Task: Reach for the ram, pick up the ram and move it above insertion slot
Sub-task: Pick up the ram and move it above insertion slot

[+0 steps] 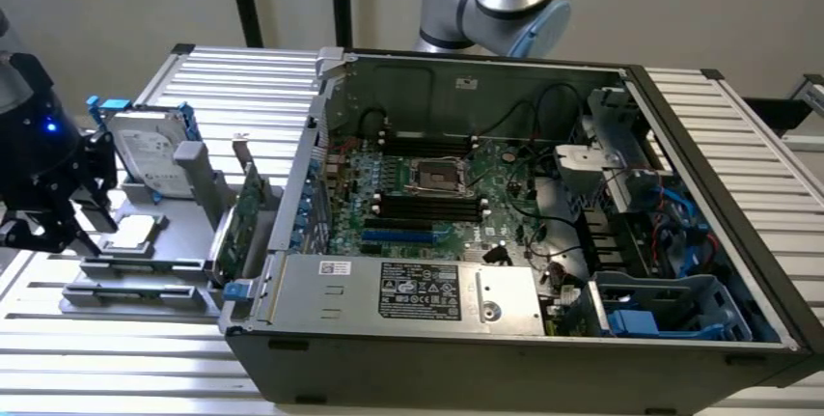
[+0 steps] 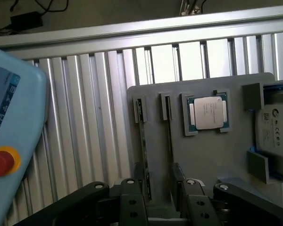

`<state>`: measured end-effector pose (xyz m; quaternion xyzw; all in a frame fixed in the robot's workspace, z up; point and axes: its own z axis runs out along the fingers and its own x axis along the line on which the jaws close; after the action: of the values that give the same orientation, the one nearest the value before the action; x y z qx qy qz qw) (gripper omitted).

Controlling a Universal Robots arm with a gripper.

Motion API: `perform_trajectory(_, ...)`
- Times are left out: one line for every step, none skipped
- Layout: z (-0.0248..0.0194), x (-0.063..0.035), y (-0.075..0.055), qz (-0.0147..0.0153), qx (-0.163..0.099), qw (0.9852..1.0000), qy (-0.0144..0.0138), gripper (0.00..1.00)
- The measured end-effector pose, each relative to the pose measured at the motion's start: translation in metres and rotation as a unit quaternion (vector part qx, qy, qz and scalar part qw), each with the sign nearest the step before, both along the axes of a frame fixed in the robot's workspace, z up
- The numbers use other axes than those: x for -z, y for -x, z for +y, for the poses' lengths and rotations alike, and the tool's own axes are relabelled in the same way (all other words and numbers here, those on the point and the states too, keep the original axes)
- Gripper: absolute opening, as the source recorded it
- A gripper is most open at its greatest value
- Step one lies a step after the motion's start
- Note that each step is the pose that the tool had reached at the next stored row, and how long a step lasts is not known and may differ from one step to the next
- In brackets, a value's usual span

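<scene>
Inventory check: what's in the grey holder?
Two thin sticks on edge in slots, a CPU in its recess, a hard drive. The gripper covers the sticks' near ends.

Silver ribbed desk (image 2: pixel 85 117), stripe pattern. Plain grey holder tray (image 2: pixel 212 160). Dk green RAM (image 2: pixel 145 150). CPU (image 2: pixel 207 112): silver lid, green border. Black hand (image 2: pixel 159 188). Lt blue pendant (image 2: pixel 9 108) w/ red button (image 2: pixel 0 161), yellow ring. Green motherboard (image 1: pixel 438 184), black slots.

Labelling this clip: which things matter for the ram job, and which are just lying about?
Job: long thin green ram stick; black motherboard memory slots; black gripper, open.
Lying about: silver square processor chip; grey metal hard drive; light-blue teach pendant.
</scene>
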<state>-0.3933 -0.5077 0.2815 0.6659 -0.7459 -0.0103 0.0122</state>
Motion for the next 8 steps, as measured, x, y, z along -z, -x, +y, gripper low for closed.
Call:
perform_trajectory(-0.0001, 0.0018, 0.0, 0.0, -0.002, 1.0, 0.0, 0.36)
perform_trajectory(-0.0004, 0.0036, 0.0, 0.0, -0.003, 1.0, 0.0, 0.36)
perform_trajectory(-0.0006, 0.0055, 0.0, -0.0001, -0.005, 1.0, 0.0, 0.36)
perform_trajectory(-0.0009, 0.0074, 0.0, 0.0, -0.006, 1.0, 0.0, 0.36)
perform_trajectory(-0.0012, 0.0092, -0.001, 0.0, -0.008, 1.0, 0.0, 0.36)
perform_trajectory(-0.0014, 0.0109, -0.001, 0.0, -0.009, 1.0, 0.0, 0.36)
perform_trajectory(-0.0016, 0.0127, -0.001, 0.0, -0.011, 0.9999, 0.0, 0.36)
perform_trajectory(-0.0019, 0.0145, -0.001, 0.0, -0.012, 0.9999, 0.0, 0.36)
